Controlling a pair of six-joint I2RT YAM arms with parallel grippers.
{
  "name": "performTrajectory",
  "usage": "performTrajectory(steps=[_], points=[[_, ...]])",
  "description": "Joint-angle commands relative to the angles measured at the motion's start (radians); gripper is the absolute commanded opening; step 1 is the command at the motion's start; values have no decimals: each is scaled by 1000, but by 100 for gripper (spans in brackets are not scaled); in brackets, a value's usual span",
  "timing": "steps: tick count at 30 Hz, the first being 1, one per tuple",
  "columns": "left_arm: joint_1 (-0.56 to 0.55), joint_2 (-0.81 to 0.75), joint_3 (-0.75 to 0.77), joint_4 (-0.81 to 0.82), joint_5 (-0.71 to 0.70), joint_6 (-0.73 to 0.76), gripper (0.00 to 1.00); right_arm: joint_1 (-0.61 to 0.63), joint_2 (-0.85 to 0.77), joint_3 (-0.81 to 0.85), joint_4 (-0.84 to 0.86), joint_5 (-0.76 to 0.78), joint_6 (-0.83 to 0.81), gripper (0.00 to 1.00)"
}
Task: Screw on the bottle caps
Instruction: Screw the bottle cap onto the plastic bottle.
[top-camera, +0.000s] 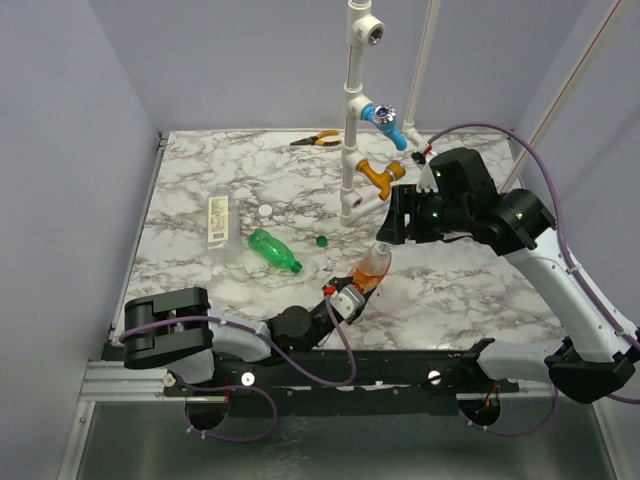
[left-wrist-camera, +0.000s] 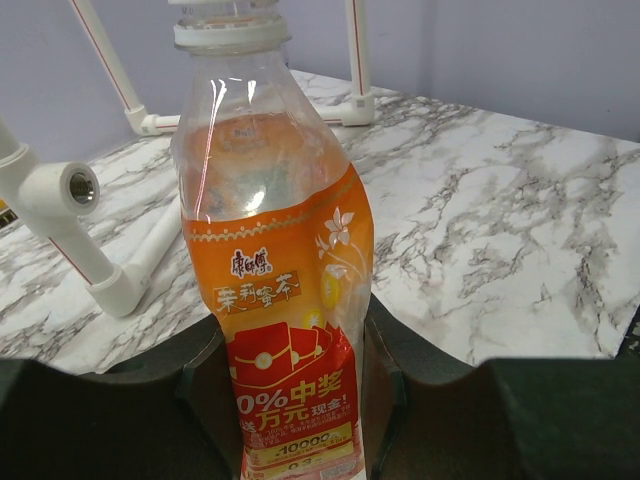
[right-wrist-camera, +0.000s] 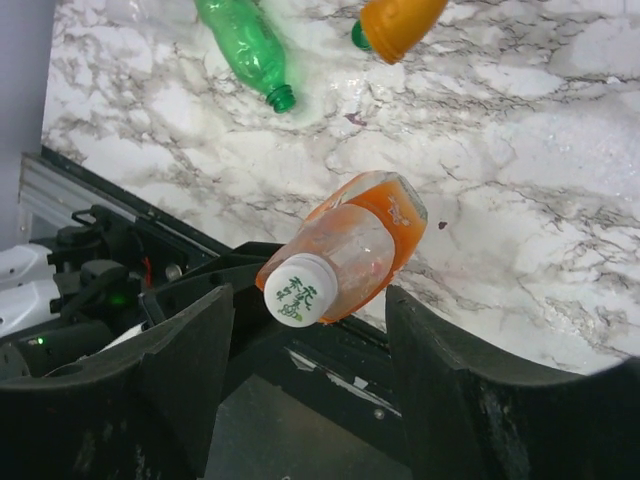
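Observation:
My left gripper (top-camera: 345, 300) is shut on the lower body of the wide orange bottle (top-camera: 370, 268) and holds it tilted above the table. In the left wrist view the bottle (left-wrist-camera: 270, 260) fills the middle between my fingers (left-wrist-camera: 420, 380). A white cap (right-wrist-camera: 297, 290) sits on its neck. My right gripper (right-wrist-camera: 308, 325) is open, its fingers either side of that cap and apart from it; in the top view it (top-camera: 393, 218) hangs just past the bottle's top. The slim green bottle (top-camera: 273, 250) lies uncapped. The dark green cap (top-camera: 321, 240) lies beside it. The clear bottle (top-camera: 218, 218) lies further left, with a loose white cap (top-camera: 265, 211) nearby.
A white pipe frame (top-camera: 352, 120) stands at the back middle with a blue tap handle (top-camera: 385, 120) and an orange tap handle (top-camera: 383, 175), close behind my right gripper. Yellow-handled pliers (top-camera: 315, 140) lie at the back. The table's metal front rail (top-camera: 300, 375) runs between the arm bases.

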Motion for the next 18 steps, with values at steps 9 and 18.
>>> performTrajectory(steps=[9,18], points=[[-2,-62,-17,-41,81,-50,0,53,34,35,-83,-81,-127,61],[2,-81,-17,-66,93,-55,0,107,74,61,-115,-26,-141,50]])
